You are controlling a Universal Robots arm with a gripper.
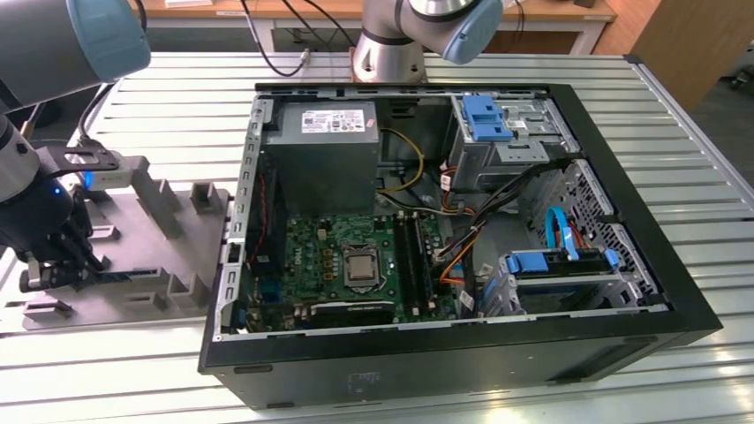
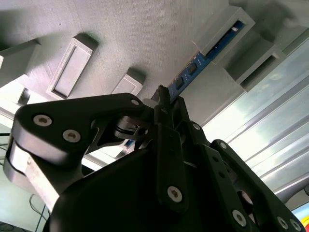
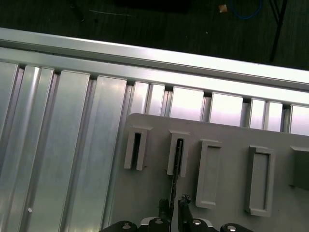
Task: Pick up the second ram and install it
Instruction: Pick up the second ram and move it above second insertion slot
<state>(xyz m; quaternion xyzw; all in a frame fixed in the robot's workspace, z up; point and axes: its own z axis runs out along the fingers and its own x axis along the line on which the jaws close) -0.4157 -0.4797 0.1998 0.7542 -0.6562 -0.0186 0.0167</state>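
The second ram (image 2: 198, 63) is a thin blue-green stick standing on edge in the slotted posts of the grey fixture block (image 2: 120, 38). In the first wrist view the second ram (image 3: 176, 159) shows edge-on, running from a post slot down to the fingers. My gripper (image 2: 164, 99) straddles the stick near its middle, with its black fingers closed against both faces. In the exterior view my gripper (image 1: 56, 274) is low over the fixture block (image 1: 154, 230), at the exterior view's left of the open computer case (image 1: 659, 291).
Inside the case lies the green motherboard (image 1: 342, 256) with long black memory slots (image 1: 412, 256). A grey power supply (image 1: 324, 150), loose cables and blue drive brackets (image 1: 566, 265) crowd the case. The ribbed metal table (image 3: 58, 145) carries it all.
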